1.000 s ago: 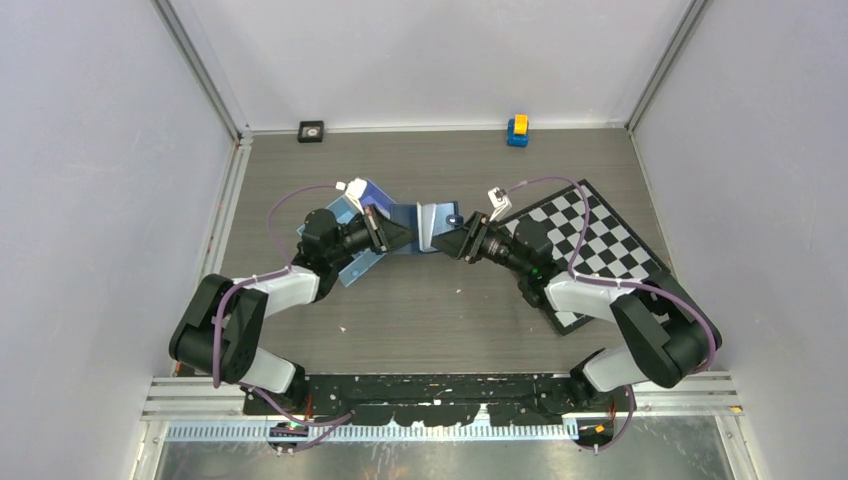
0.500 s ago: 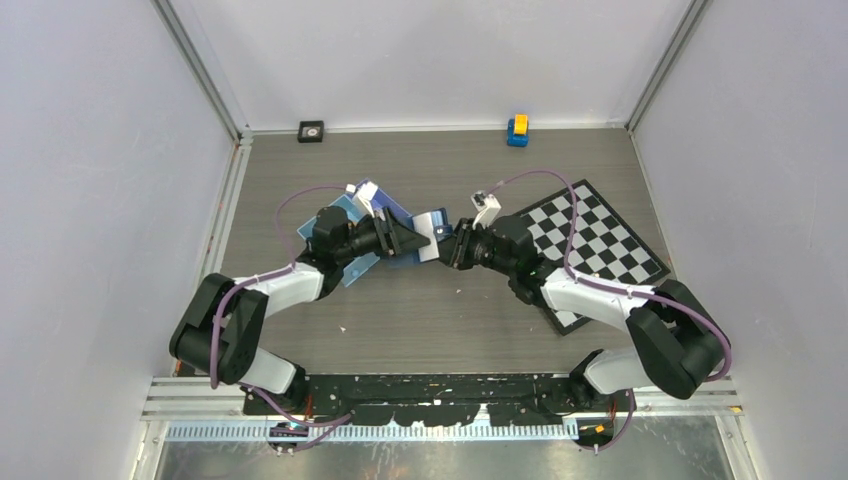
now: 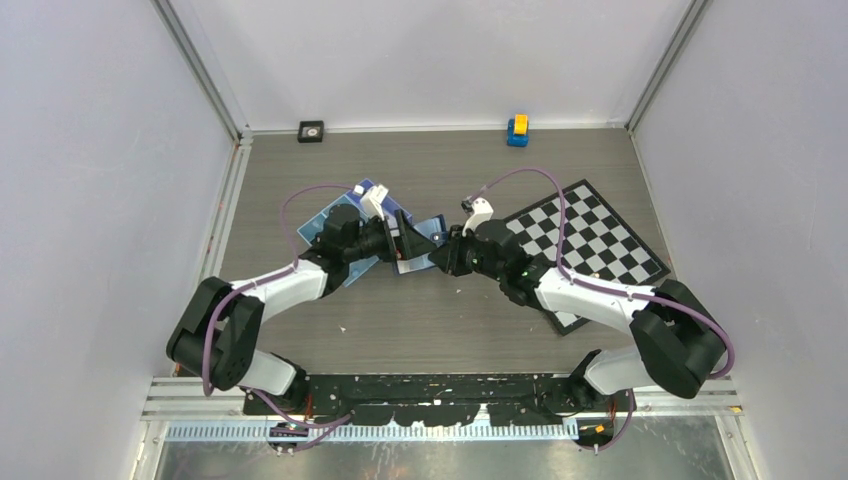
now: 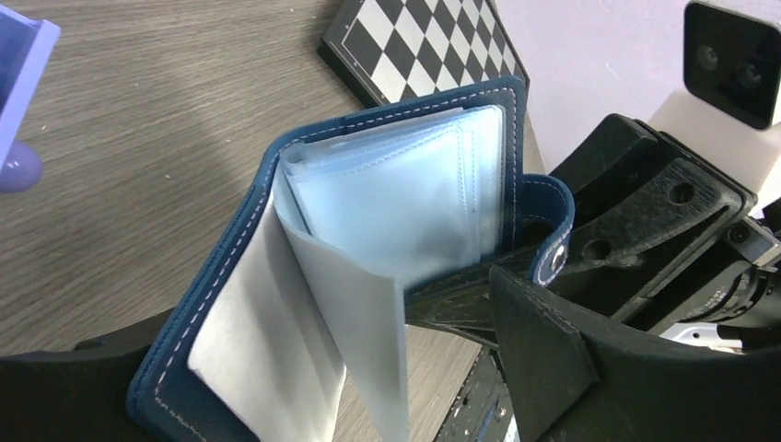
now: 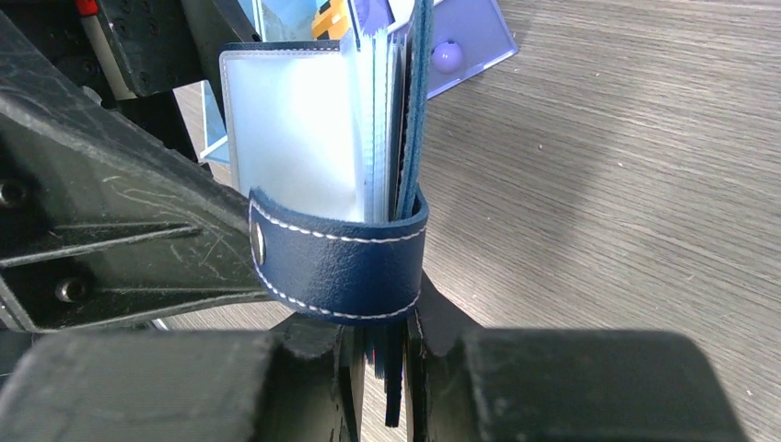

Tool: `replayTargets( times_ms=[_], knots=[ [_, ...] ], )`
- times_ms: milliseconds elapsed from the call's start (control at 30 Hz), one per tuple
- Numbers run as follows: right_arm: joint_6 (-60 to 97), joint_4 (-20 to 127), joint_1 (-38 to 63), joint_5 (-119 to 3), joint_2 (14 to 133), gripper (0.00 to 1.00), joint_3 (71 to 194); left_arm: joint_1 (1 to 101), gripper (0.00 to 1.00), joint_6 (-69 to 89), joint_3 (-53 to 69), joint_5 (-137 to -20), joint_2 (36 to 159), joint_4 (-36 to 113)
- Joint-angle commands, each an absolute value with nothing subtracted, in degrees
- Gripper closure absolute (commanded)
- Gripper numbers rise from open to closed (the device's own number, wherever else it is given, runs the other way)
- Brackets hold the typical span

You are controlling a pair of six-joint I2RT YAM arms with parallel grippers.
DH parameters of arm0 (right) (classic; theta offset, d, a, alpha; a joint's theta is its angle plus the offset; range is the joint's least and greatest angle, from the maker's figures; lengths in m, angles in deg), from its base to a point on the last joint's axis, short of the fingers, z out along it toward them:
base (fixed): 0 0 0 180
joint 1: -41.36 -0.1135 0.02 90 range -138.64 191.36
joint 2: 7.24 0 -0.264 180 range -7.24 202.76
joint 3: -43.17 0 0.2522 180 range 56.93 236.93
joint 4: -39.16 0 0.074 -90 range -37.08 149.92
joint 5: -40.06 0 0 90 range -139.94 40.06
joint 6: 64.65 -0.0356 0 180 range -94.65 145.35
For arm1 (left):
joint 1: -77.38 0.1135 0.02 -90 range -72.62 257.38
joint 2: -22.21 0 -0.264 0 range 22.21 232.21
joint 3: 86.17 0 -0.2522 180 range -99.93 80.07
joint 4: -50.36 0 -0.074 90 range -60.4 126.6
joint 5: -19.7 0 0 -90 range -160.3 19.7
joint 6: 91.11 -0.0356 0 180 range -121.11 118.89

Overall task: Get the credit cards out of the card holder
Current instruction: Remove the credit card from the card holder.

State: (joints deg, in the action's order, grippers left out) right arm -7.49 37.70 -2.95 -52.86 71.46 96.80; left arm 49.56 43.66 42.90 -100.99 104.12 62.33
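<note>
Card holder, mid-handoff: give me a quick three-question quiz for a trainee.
1. True or false: the right hand pinches the card holder by its navy cover.
2. In the left wrist view, what shows inside the opened card holder? A) clear plastic sleeves B) coins C) keys
3. Which hand has its jaws standing wide apart?

Key: 1 true; 2 A; 3 the left hand.
</note>
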Motion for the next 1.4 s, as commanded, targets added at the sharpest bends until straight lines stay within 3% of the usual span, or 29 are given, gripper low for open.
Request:
replayTargets(
  times_ms=[0,100,200,400,567,700,867,1133,1367],
  knots=[
    [-7.44,32.15,-3.77,-51.30,68.64,0.92,97.59,49.64,0.16,42.72,40.69,-100.05,104.56,61.51],
    [-8.20,29.74,-3.31,-53.25,67.78,0.92,96.31,51.13,0.24,45.19,41.32,-102.71,105.52,64.93],
    [-10.07,28.19,-2.03,-54.35,67.39,0.91,95.26,53.64,0.44,49.70,43.10,-106.63,107.28,71.95],
    [-13.06,24.34,0.92,-60.30,68.44,0.88,94.02,55.39,0.71,51.89,44.06,-108.11,108.41,75.07],
    [-13.01,24.55,1.43,-61.32,68.42,0.57,94.19,55.58,0.81,51.18,43.87,-107.32,107.71,73.28],
    [-13.87,24.03,2.15,-59.81,67.47,0.48,93.32,55.80,0.87,50.75,43.77,-106.74,107.70,71.89],
    [-14.76,24.54,2.83,-56.42,65.98,0.58,92.22,56.02,0.96,50.66,43.79,-106.88,107.48,71.72],
    [-15.40,24.90,3.55,-54.16,64.04,0.56,91.00,56.02,1.00,50.04,44.04,-105.90,106.89,70.75],
    [-15.27,25.13,3.63,-55.61,65.63,0.81,91.94,55.95,1.00,50.53,44.44,-107.12,106.58,72.84]
  ],
)
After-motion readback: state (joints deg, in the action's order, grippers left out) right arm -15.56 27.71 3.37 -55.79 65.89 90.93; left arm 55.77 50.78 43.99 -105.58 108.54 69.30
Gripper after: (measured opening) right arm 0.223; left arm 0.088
